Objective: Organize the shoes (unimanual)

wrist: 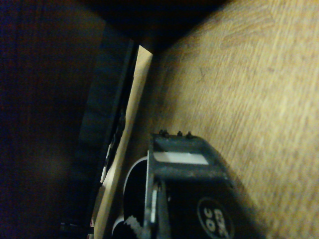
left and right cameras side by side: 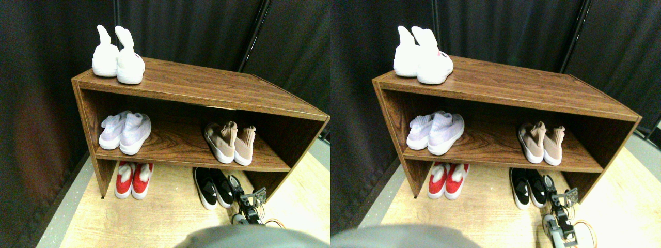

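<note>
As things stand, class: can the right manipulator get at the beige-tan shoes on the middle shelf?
Probably yes. The right gripper sits low on the floor beside the black shoes, below the beige-tan shoes. The shelf is open-fronted and nothing stands before that pair, but the arm must rise first.

We look forward and down at the shelf [left and right cameras side by side: 196, 90] from nearby, our wrist view pressed close over wood floor [wrist: 249, 99], both sharing that floor.

The shoes [left and right cameras side by side: 230, 142] are seen in matt beige knit cloth with smooth white soles. The shelf [left and right cameras side by side: 206, 85] is finished in dark wood grain, the floor [left and right cameras side by side: 165, 212] in pale wood.
</note>
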Action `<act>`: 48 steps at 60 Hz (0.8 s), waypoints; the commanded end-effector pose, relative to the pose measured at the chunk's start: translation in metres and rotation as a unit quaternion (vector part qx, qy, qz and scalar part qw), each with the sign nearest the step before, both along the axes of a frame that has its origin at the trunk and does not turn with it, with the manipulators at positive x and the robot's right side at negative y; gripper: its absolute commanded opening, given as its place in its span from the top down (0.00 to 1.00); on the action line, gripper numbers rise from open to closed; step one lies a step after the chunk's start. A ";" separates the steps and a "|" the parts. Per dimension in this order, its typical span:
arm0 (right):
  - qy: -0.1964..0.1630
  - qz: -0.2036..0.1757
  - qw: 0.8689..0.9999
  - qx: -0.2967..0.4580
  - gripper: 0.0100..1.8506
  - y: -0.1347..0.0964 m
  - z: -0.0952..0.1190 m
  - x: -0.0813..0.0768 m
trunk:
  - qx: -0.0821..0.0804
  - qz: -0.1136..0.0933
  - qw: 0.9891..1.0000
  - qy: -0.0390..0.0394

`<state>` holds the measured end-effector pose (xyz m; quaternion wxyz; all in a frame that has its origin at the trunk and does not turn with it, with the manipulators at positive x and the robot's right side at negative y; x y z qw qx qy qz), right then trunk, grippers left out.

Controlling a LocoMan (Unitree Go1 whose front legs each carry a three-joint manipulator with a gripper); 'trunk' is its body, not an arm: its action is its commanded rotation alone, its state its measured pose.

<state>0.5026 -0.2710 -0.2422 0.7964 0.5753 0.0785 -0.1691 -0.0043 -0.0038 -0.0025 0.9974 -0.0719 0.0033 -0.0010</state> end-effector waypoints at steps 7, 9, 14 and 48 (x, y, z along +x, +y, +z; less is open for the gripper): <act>0.019 0.033 0.999 0.026 0.97 0.015 -0.004 -0.002 | -0.008 0.009 1.000 0.012; 0.019 0.039 0.999 0.014 0.97 0.015 -0.003 -0.003 | -0.008 0.009 1.000 0.011; 0.017 0.041 0.999 0.012 0.97 0.014 -0.004 -0.004 | -0.008 0.009 1.000 0.012; -0.009 0.046 0.994 -0.103 0.97 -0.024 0.029 -0.003 | 0.007 -0.010 1.000 0.001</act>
